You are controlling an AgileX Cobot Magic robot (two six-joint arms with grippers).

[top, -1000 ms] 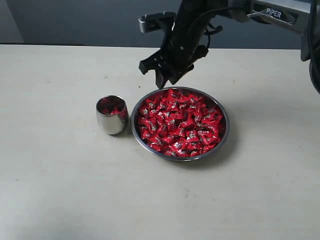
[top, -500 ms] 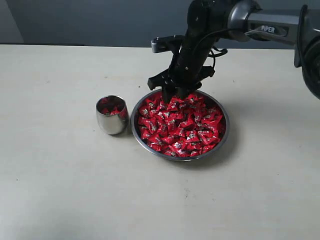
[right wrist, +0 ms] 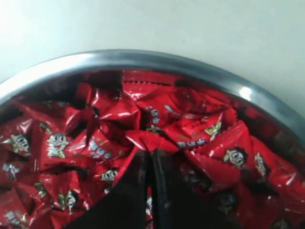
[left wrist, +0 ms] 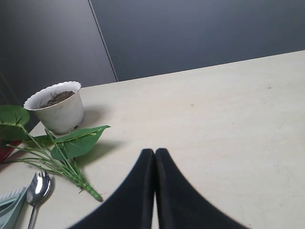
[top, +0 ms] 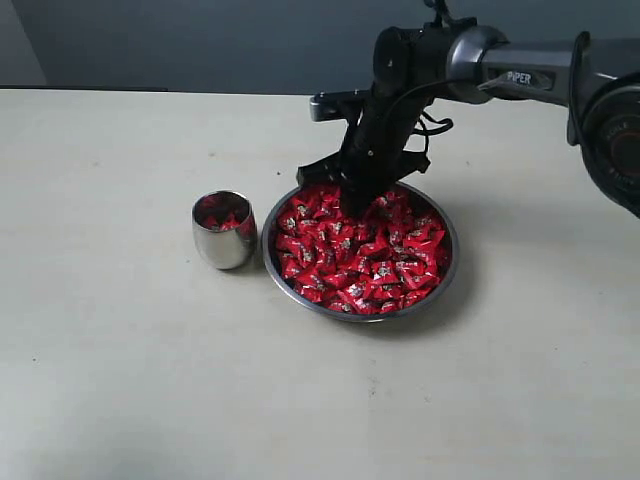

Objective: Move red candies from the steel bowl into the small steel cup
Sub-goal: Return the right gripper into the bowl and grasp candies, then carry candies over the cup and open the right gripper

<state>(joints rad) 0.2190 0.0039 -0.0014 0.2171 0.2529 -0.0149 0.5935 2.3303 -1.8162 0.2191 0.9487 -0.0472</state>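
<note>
Right tool (top: 352, 205) sunk among the candies (top: 365, 255) just inside the bowl (top: 455, 255) rim, jaws closed, tips apparently pinching one wrapper fold. Cup (top: 224, 245), upright with a few candies inside, stands off to the tool's side toward the left arm, just beside the bowl. Left tool (left wrist: 155, 155), shut and empty above the table (left wrist: 228, 109), is out of the exterior view, so the right arm seems nearer.
</note>
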